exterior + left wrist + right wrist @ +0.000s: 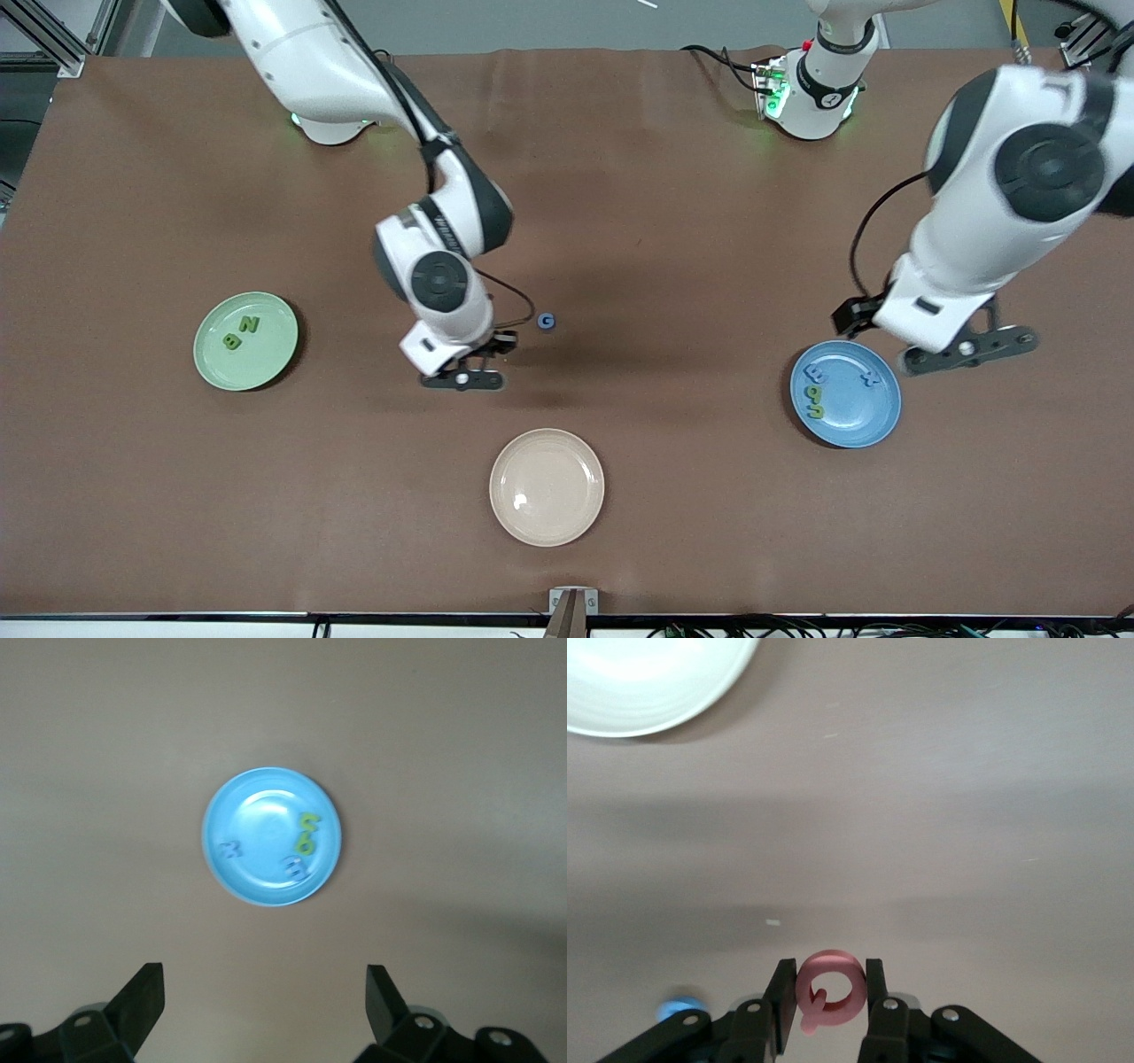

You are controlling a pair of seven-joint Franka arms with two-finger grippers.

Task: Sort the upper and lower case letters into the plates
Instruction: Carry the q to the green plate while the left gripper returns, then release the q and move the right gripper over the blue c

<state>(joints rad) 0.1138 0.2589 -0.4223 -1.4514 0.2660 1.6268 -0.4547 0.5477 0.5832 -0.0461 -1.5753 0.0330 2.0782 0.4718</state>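
Pink letter: a Q pinched between the right gripper fingers, held up over bare table, presumably for carrying to a plate.
Blue G: loose on the table, at 12 o'clock from the cream plate.
Green plate: at 9 o'clock, two green letters.
Blue plate: at 3 o'clock, four letters.
Left gripper: fingers spread and empty, over the table by the blue plate, moving.
Views: only the right wrist view shows the Q; the front view hides it.

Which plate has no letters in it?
The cream plate, nearest the front camera, is bare. The green plate holds two green letters, and the blue plate holds several.
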